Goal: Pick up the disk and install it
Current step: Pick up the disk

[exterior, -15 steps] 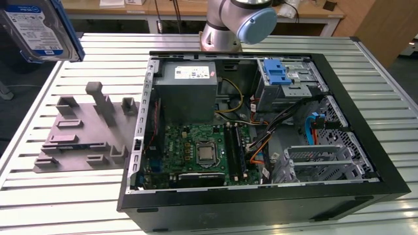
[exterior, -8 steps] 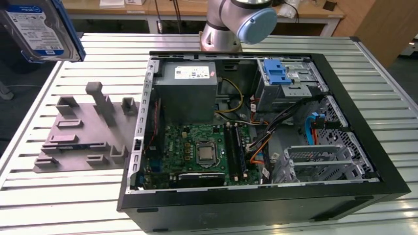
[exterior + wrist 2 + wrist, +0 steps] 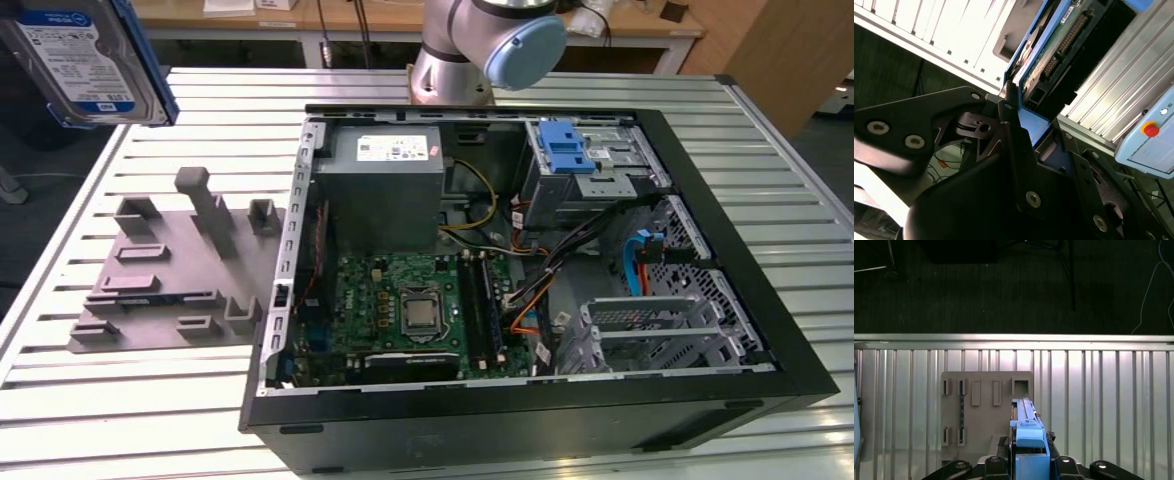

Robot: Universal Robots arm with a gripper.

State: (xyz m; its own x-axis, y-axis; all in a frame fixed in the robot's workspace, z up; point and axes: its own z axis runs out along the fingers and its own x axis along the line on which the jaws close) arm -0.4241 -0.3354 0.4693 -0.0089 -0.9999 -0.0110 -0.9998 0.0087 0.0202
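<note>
The disk (image 3: 83, 55) hangs in the air at the exterior view's upper left, label facing the camera, well clear of the slatted table (image 3: 134, 410). In the first wrist view it appears edge-on above the grey fixture board (image 3: 984, 410) with its upright holders. The gripper (image 3: 1029, 120) is closed on one end of the disk's blue carrier (image 3: 1031, 127), with a dark finger pressed against the plastic frame rather than the metal body.

The open computer case (image 3: 747, 300) lies well apart from the disk, towards the exterior view's right, with its drive cage (image 3: 601, 185) against the near wall.

The main risk, as I judge it, is the hold. Only an end of a plastic frame is pinched, so the disk could pivot or slip between the fingers if it swings or bumps anything. A tilted disk would jam against the cage rails instead of sliding in. The loose cables (image 3: 587, 235) beside the cage could also snag the carrier, and the case walls leave little room for the gripper.
</note>
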